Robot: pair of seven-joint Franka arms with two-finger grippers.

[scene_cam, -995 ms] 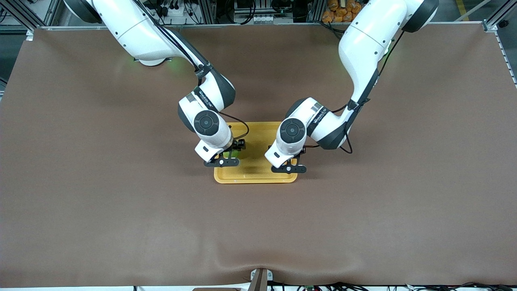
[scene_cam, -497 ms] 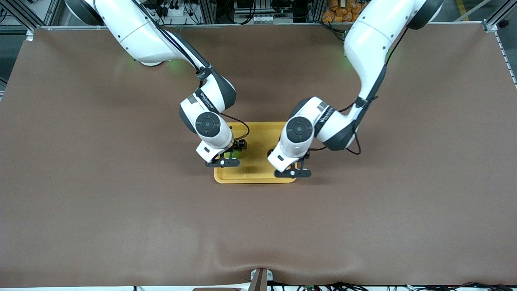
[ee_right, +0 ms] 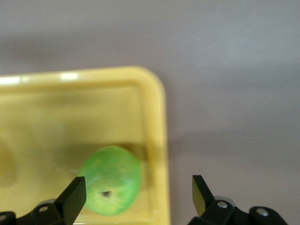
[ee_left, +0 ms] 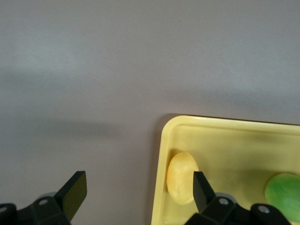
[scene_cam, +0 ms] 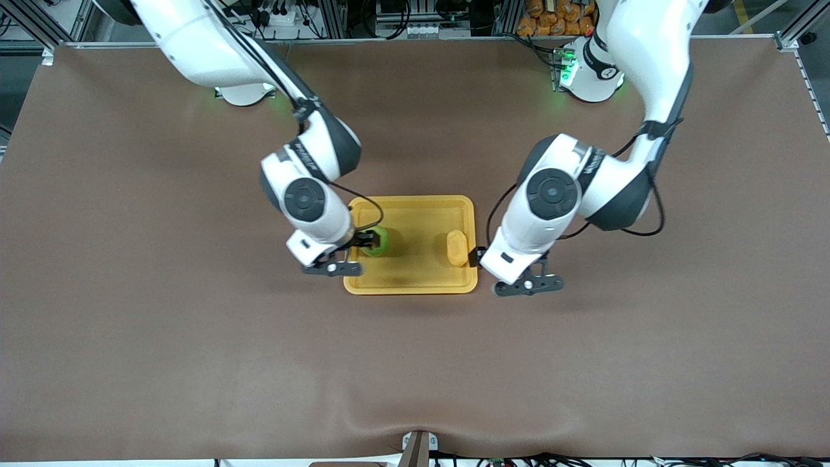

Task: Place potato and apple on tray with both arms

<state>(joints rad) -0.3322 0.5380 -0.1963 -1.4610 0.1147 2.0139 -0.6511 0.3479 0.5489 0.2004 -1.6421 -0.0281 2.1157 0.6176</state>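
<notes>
The yellow-orange tray [scene_cam: 415,220] lies mid-table. In it rest the green apple [scene_cam: 376,240] toward the right arm's end and the yellow-orange potato [scene_cam: 457,248] toward the left arm's end. My right gripper [scene_cam: 356,245] hangs open above the tray's rim beside the apple [ee_right: 111,186], with nothing between its fingers [ee_right: 75,194]. My left gripper [scene_cam: 483,258] is open above the tray's other end rim; the potato [ee_left: 182,177] sits just inside one fingertip [ee_left: 201,190], untouched. The left wrist view also catches the apple [ee_left: 283,194] farther along the tray [ee_left: 225,140].
Brown table cover [scene_cam: 194,337] surrounds the tray on all sides. The right wrist view shows the tray's rounded corner [ee_right: 152,89] and bare cover next to it.
Both grippers opened and let go: the apple and potato now lie on the tray. Each arm has lifted and drawn outward toward its own end of the table.
</notes>
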